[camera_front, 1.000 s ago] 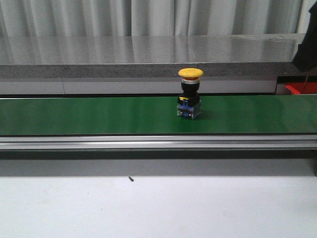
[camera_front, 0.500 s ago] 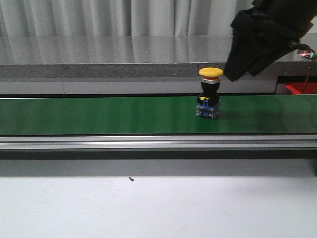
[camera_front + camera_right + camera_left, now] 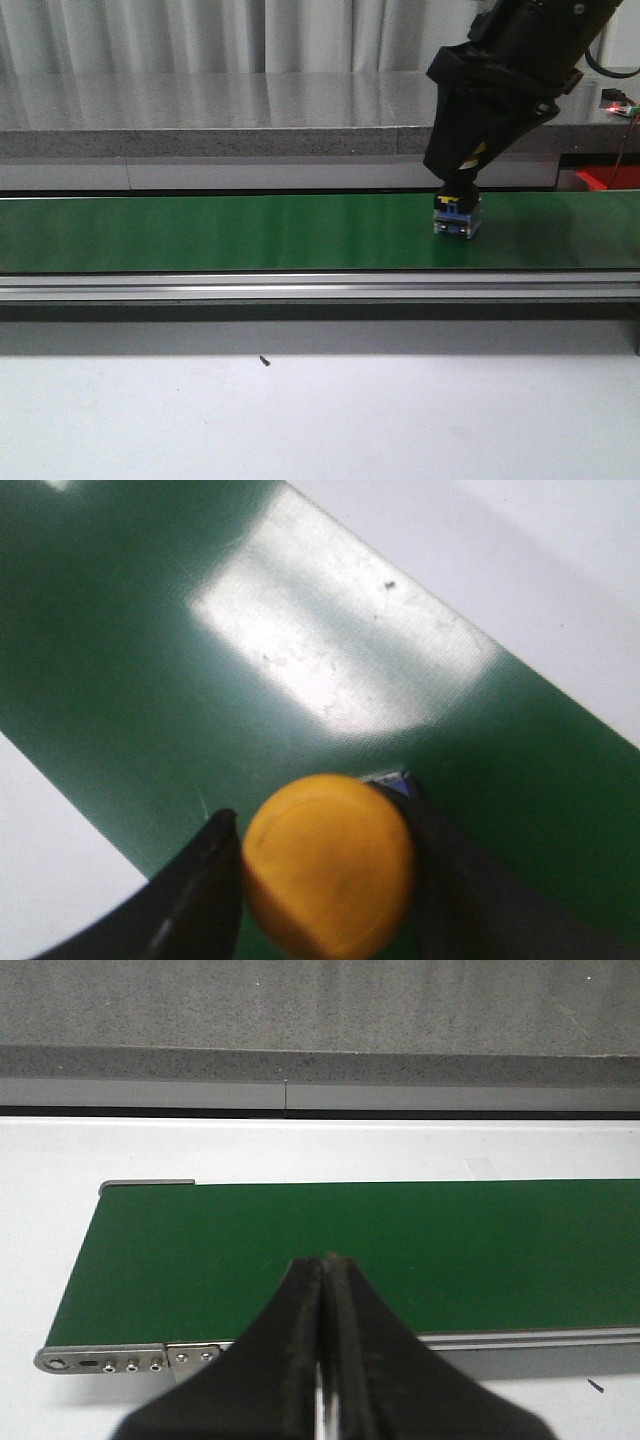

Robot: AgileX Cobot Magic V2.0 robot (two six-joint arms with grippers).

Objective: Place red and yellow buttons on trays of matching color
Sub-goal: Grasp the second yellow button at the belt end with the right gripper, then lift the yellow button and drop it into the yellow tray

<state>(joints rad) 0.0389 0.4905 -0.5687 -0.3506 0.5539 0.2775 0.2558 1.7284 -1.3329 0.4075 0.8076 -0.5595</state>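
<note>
Yellow button (image 3: 328, 863) bracketed by the right gripper (image 3: 320, 880) on the green conveyor belt (image 3: 220, 232).

In the front view, the cap of the yellow button is mostly hidden behind the right gripper; its blue and clear base is seen, standing upright on the belt toward its right end, nearer the far edge. In the right wrist view, the cap is seen between the two dark fingers (image 3: 195, 895), which are spread to either side of it; whether contact is made cannot be determined, and the finger bases are cut off by the frame. The left gripper (image 3: 325, 1360) is seen with its fingers pressed together, nothing held between them, above the belt's near edge by its left end. A red object (image 3: 607, 177), partly cut off, is visible beyond the belt's far edge, at the right; whether it is a tray cannot be determined.
</note>
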